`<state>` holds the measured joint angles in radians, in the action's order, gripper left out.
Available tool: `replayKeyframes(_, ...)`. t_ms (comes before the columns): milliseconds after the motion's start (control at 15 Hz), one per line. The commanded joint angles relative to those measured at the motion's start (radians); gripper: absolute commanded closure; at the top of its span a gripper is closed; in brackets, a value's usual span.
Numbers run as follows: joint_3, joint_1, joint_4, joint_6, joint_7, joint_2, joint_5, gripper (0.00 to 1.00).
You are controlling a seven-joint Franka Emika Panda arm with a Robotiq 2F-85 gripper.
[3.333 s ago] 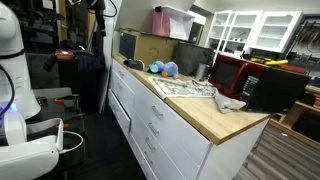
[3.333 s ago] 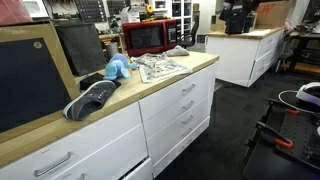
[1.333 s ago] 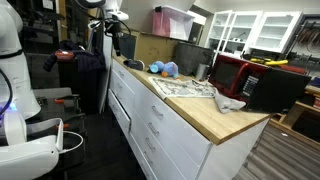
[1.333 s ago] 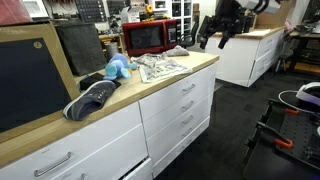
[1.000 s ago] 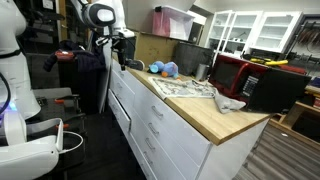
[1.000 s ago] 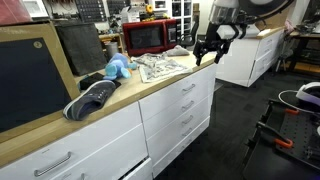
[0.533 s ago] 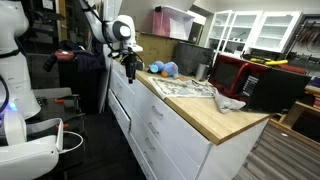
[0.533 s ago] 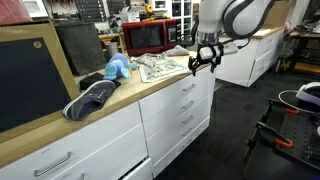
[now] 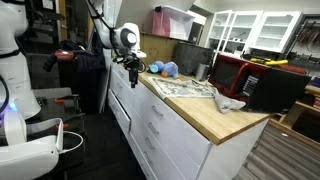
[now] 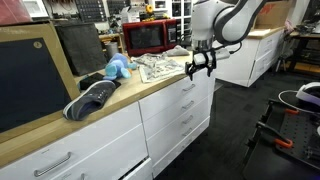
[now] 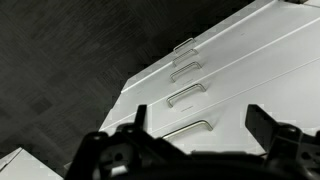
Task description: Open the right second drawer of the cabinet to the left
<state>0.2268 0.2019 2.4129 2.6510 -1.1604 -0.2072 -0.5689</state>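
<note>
The cabinet is long and white with a wooden top and silver bar handles. Its right column of drawers shows in both exterior views, and every drawer in it is shut. The second drawer of that column has a flat white front. In the wrist view I see several stacked drawer fronts from above, and the second drawer lies just beyond the nearest handle. My gripper is open and empty. It hangs in front of the cabinet's top edge, touching nothing.
On the top stand a red microwave, newspapers, a blue soft toy, a grey shoe and a dark box. A second cabinet stands behind. Dark floor lies in front of the drawers.
The arm has swung in and down. The gripper now hangs in front of the upper drawers. All drawers but a lower one stay shut.
</note>
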Motion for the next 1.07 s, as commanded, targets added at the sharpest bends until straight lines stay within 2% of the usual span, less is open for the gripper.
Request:
replayKeyframes(0, -0.129, -0.147, 0.02, 0.032, -0.01, 0.027, 0.137, 0.0)
replayKeyframes(200, -0.18, -0.201, 0.019, 0.062, -0.005, -0.007, 0.308, 0.0)
replayKeyframes(333, -0.207, -0.214, 0.006, 0.093, -0.01, -0.044, 0.41, 0.0)
replayKeyframes(800, -0.317, -0.261, -0.074, 0.24, -0.042, -0.222, 0.612, 0.0)
replayKeyframes(1000, -0.333, -0.284, -0.086, 0.373, -0.054, -0.306, 0.718, 0.0)
